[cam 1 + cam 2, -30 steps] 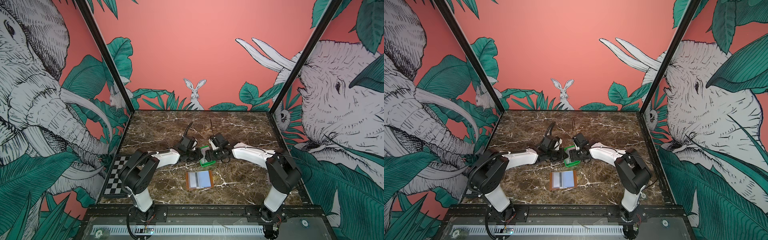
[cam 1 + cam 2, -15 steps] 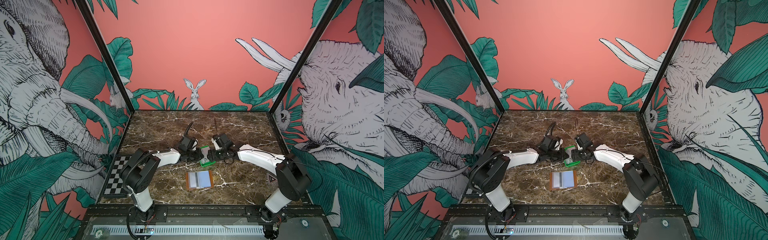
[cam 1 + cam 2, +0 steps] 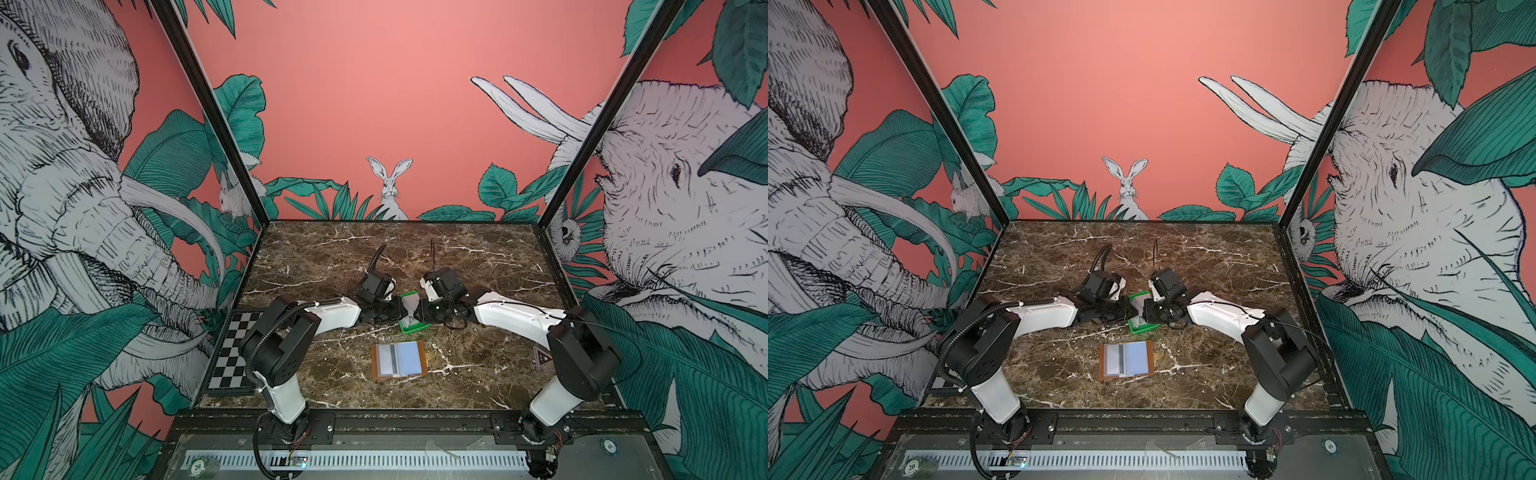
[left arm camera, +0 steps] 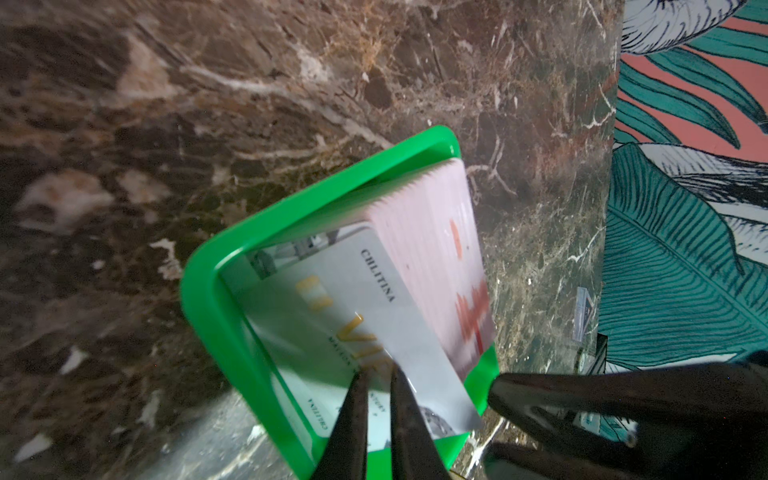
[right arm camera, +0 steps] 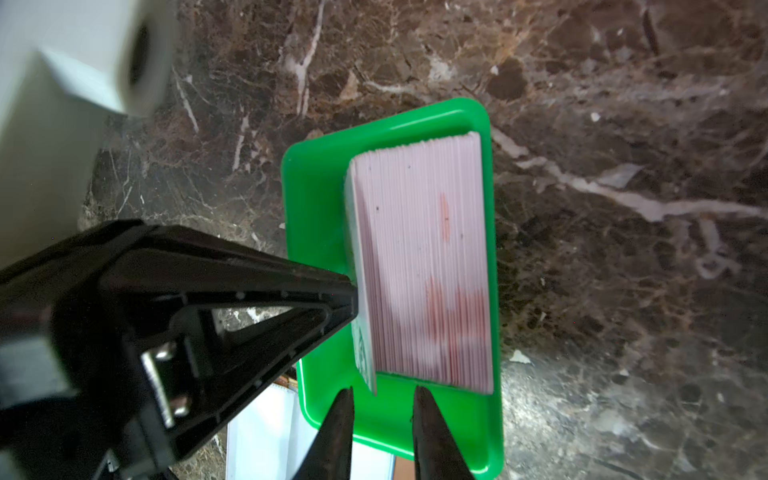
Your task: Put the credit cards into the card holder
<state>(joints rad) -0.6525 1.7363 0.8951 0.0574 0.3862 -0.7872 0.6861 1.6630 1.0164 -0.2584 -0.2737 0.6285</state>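
My left gripper [image 4: 377,376] is shut, with its tips against one card's face. It touches the card near the middle, on the side away from the stack [image 5: 424,249], which stands on edge in the tray [image 3: 415,329]. The tray sits at the centre of both top views, between my two wrists. My right gripper [image 5: 383,390] has its jaws apart with a clear gap, just short of that card's end, and it grips nothing.

My left gripper only touches the card and doesn't hold it, so I judge the slick card could swivel or slip out on a quick lift. A neighbouring card may cling to it and ride up too. If my right jaws close off-line, they could flex the card or shove the light tray.

The card stands on a long edge. Its long axis follows the tray's long side, roughly up and down the frame in a top view, and its printed face is towards my left wrist.

The holder [image 3: 375,361] lies open and flat just below the tray in both top views, apart from it. It shows a clear sleeve with a grey strip and a bluish one [image 3: 409,358].
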